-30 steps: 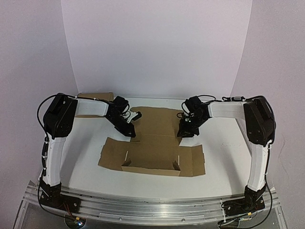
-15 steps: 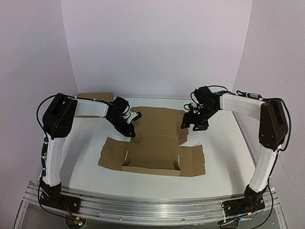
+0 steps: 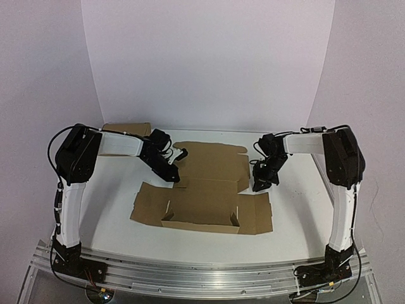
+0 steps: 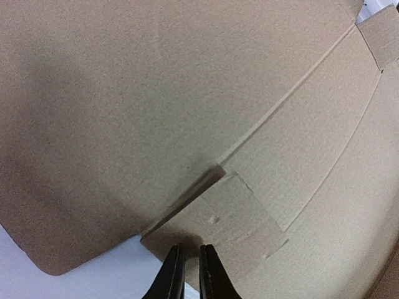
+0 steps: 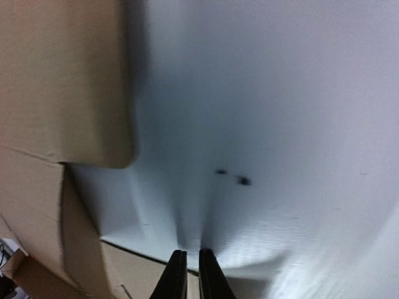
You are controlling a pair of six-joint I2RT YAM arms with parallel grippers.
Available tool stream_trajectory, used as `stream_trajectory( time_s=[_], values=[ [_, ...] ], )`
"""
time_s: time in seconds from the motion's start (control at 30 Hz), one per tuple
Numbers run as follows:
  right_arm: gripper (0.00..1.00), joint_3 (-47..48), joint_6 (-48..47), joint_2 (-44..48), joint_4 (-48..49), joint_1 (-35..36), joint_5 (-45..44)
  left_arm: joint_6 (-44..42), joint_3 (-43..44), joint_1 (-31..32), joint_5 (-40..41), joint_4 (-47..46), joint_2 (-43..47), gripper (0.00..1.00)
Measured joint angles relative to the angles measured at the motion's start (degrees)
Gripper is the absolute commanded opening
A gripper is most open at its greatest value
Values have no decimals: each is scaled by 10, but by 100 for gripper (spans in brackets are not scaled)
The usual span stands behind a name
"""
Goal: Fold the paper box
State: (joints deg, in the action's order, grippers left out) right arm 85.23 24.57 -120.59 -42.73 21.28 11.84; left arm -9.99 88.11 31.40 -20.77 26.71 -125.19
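Top external view: the paper box (image 3: 201,190) lies opened out on the middle of the table (image 3: 297,209), its far panel flat, side flaps spread left and right, and its near part raised into a shallow trough with low walls

Left gripper (image 3: 172,177) is down at the box's left edge, where the far panel meets the middle part. Its wrist view shows the fingers clenched to a thin slit just above a small creased tab (image 4: 215,227); whether they nip the cardboard cannot be told

Right gripper (image 3: 259,185) hangs just off the box's right edge, over bare table, clenched on nothing, with a rounded flap corner (image 5: 93,134) to its left

Behind the box's far left corner sits a smaller brown carton (image 3: 126,128)
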Motion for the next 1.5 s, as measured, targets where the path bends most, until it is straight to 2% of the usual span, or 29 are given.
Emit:
stream_trajectory(
  time_s=[0.2, 0.53, 0.77, 1.03, 1.5],
  values=[
    [5, 20, 16, -7, 32, 40, 57, 7, -11, 0, 0, -13, 4, 12],
    [5, 67, 45, -42, 62, 94, 47, 10, -12, 0, 0, -16, 5, 12],
    [5, 68, 51, -61, 78, 95, 28, 10, -12, 0, 0, -15, 5, 12],
    [5, 20, 62, -37, 129, 95, 21, 9, -6, 0, -1, -6, 5, 13],
    [5, 73, 61, -36, 88, 95, -24, 9, 12, 2, -2, 35, 2, 13]
  ],
)
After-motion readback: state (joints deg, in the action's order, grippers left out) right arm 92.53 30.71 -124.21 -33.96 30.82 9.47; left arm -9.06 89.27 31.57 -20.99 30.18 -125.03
